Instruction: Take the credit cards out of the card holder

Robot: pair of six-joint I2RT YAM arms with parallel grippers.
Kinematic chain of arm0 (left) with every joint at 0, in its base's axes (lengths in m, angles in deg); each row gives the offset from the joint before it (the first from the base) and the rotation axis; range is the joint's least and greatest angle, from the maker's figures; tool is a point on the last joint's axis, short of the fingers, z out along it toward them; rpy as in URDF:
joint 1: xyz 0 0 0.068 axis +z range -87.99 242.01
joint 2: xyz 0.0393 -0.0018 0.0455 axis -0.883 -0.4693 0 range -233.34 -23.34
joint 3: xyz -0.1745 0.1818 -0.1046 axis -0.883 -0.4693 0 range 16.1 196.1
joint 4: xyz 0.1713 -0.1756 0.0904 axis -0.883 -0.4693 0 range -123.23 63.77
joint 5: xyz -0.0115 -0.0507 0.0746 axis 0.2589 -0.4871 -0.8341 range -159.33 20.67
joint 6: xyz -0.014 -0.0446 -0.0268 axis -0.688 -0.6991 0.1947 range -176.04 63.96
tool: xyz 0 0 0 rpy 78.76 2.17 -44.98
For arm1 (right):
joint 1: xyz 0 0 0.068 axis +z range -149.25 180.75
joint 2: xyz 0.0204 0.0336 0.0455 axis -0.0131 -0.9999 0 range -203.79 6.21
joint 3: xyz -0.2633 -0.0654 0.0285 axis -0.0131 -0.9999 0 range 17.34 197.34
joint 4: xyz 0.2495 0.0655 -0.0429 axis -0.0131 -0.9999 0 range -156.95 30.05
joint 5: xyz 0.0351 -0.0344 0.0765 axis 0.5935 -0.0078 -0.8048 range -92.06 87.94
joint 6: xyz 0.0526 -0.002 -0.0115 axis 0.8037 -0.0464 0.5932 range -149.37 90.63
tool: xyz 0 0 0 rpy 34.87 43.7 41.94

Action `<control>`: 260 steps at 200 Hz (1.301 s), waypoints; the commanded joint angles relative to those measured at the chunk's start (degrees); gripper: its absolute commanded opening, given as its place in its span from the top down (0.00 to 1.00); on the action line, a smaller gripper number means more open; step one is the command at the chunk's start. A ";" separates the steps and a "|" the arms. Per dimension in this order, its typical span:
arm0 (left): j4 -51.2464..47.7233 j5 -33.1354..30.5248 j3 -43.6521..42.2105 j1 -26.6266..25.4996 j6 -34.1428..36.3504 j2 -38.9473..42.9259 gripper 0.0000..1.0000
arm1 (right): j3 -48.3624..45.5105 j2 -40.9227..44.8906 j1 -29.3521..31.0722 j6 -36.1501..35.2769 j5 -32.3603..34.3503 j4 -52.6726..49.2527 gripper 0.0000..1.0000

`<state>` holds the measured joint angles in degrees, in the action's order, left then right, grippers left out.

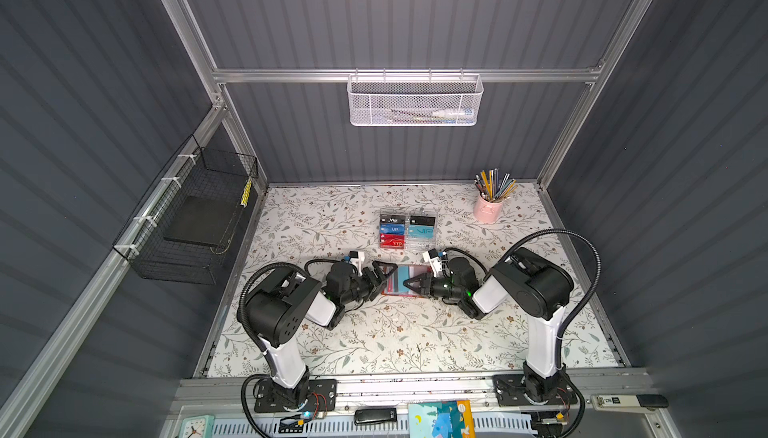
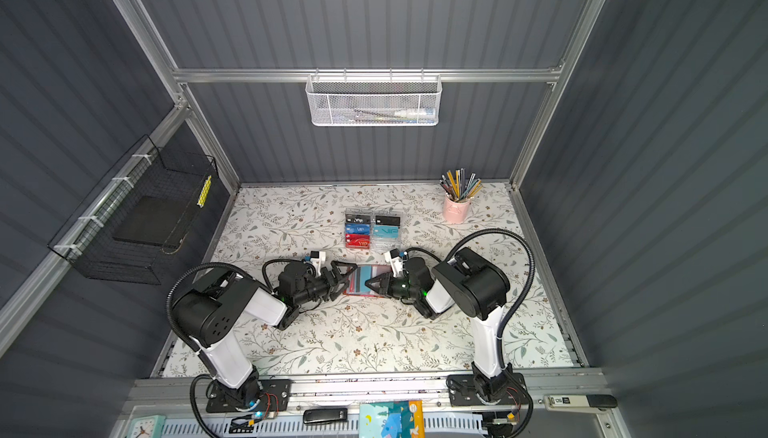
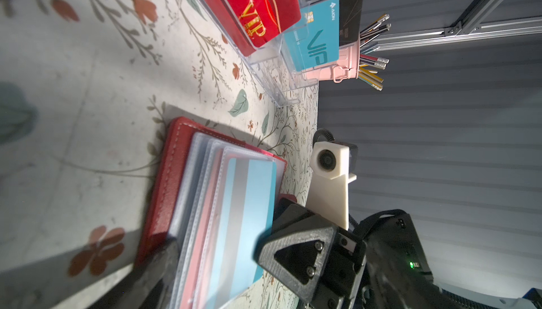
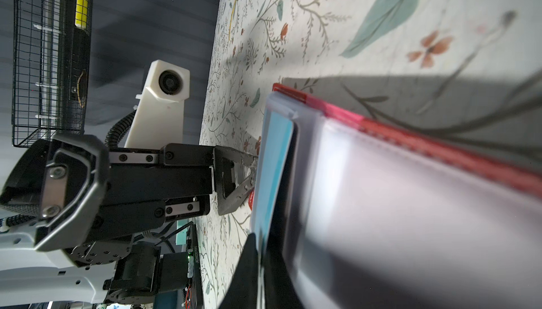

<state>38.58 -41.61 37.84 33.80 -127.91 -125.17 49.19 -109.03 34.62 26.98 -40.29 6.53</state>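
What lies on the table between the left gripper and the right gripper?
The open red card holder, with a light-blue credit card in its top sleeve. Both top views show it.

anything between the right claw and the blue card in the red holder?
Nothing loose. The right claw is not quite shut on the light-blue card at its edge; only a clear sleeve of the card holder wraps it. The left claw sits open at the opposite edge.
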 commanded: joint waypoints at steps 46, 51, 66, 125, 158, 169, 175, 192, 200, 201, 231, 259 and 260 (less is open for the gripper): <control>-11.02 0.97 -2.44 -1.02 -0.43 -2.48 0.00 | -0.92 -1.18 -1.05 -1.71 -2.76 1.20 0.92; -10.98 0.88 -2.48 -1.00 -0.37 -2.50 0.00 | -1.00 -1.15 -1.02 -1.73 -2.96 1.17 0.92; -10.94 0.93 -2.64 -0.98 -0.32 -2.50 0.00 | -1.27 -1.22 -1.19 -2.02 -3.20 1.09 0.92; -10.78 0.80 -2.66 -0.98 -0.33 -2.51 0.00 | -2.19 -1.35 -2.62 -3.55 -5.34 -0.35 0.93; -10.78 0.80 -2.83 -1.05 -0.28 -2.49 0.00 | -3.21 -0.62 -3.56 -5.15 -5.64 -2.08 0.96; -10.85 0.71 -2.84 -1.00 -0.10 -2.43 0.00 | -3.60 -0.23 -3.81 -5.59 -5.38 -2.61 0.99; -11.02 0.69 -2.88 -1.05 -0.02 -2.42 0.00 | -3.77 0.02 -3.96 -5.72 -5.21 -2.83 1.00; -11.24 0.59 -2.92 -1.04 0.06 -2.26 0.00 | -4.30 0.78 -4.34 -6.12 -5.09 -3.57 1.00; -11.58 0.49 -2.88 -0.99 0.29 -2.03 0.00 | -4.35 1.26 -4.46 -6.32 -4.90 -4.25 1.00; -11.66 0.49 -2.86 -1.02 0.31 -2.00 0.00 | -4.43 1.34 -4.44 -6.38 -4.86 -4.34 1.00; -13.34 0.42 -2.36 -1.03 0.77 -0.81 0.00 | -5.14 4.62 -5.03 -8.23 -2.64 -9.01 1.00; -16.89 0.01 -1.35 -1.06 2.39 1.08 0.00 | -5.73 9.23 -5.06 -10.86 0.02 -15.49 1.00; -17.08 -0.02 -1.35 -1.06 2.46 1.13 0.00 | -5.74 9.41 -5.09 -10.98 0.10 -15.63 1.00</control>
<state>36.22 -41.65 37.79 33.41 -127.52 -123.79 44.38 -103.05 29.77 20.03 -43.18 -0.51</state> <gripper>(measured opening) 0.997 0.050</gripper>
